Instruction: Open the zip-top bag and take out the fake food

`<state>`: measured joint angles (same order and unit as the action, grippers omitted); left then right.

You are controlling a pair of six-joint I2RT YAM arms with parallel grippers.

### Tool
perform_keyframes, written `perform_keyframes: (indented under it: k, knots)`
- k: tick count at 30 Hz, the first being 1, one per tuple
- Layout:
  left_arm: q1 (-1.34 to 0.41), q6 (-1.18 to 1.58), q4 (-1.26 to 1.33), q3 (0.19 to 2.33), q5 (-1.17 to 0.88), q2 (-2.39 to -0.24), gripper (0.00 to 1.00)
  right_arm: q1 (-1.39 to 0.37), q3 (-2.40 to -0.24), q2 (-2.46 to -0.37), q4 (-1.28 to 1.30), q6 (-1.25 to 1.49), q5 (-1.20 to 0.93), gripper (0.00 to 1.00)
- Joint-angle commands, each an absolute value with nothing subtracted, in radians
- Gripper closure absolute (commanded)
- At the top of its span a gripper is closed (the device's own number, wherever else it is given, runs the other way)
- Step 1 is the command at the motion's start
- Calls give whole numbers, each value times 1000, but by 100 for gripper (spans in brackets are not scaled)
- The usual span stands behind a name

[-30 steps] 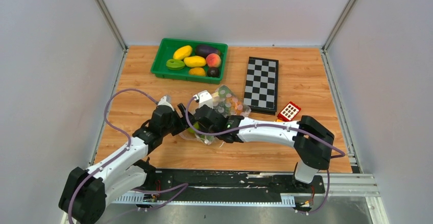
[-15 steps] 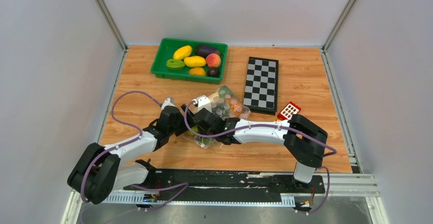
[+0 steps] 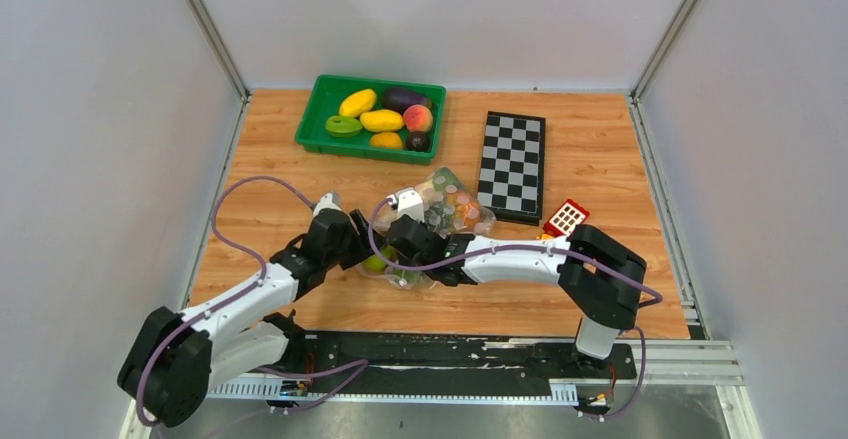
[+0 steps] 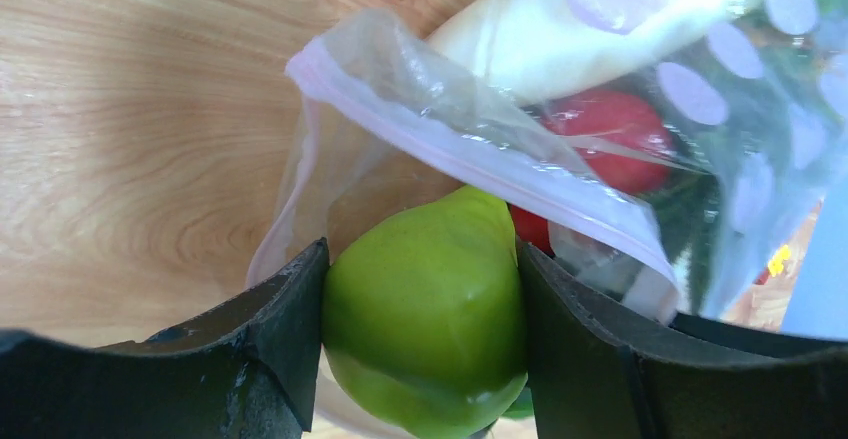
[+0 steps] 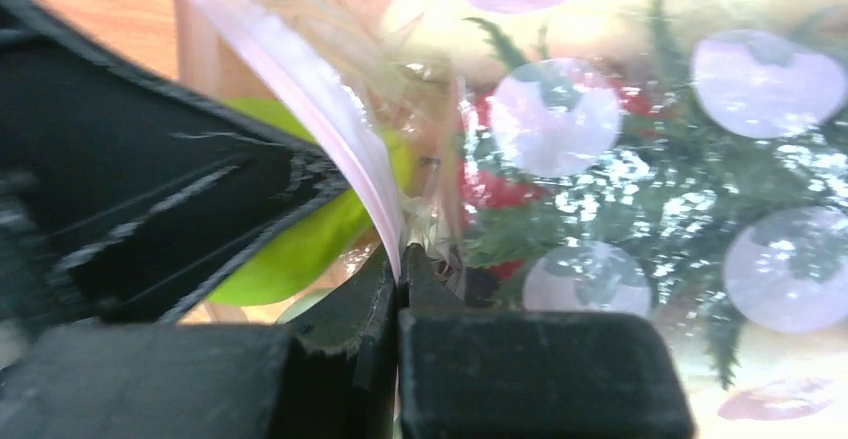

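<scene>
The zip-top bag (image 3: 447,206) lies mid-table, clear with pale dots, its pink-edged mouth (image 4: 470,154) gaping toward the left arm. My left gripper (image 4: 422,255) is shut on a green pear (image 4: 428,309) at the bag's mouth, with both jaws pressed against its sides. A red apple (image 4: 612,139) and a long white radish (image 4: 580,29) lie inside, behind the pear. My right gripper (image 5: 402,265) is shut on the bag's pink zip strip (image 5: 330,109). Leafy green fake food (image 5: 570,214) shows through the plastic. From above, both grippers meet at the pear (image 3: 376,262).
A green tray (image 3: 318,109) at the back left holds yellow fruits, a purple eggplant and a peach. A chessboard (image 3: 512,164) lies right of the bag, with a red-yellow toy (image 3: 566,219) at its near end. Grey walls enclose the table.
The left gripper's jaws have closed in on the green pear at the bag's mouth. The right gripper keeps its hold on the zip strip, and the bag has shifted slightly.
</scene>
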<state>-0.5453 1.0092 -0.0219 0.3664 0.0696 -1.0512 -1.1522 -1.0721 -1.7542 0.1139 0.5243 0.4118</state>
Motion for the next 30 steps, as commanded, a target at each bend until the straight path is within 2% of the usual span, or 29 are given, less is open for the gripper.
perform_keyframes:
  k: [1,8,12,23,30]
  knots:
    - [-551,940,-266,487,108,-939,91,-1131,-1044,-1704,157,557,531,100]
    - [-547,802,-576,704,125,-890,99,-1113,-1013,-1693,183,571,616,100]
    - [-490,700,-634,882,179,-943,100,-1109,-982,-1685,164,561,615,100]
    - [-249,539,-425,1292,253,-1404,100,-1108,-922,-1637,55,389,496,100]
    - [-137,503,-271,1474,339,-1725,99,-1112,-911,-1598,20,279,416,100]
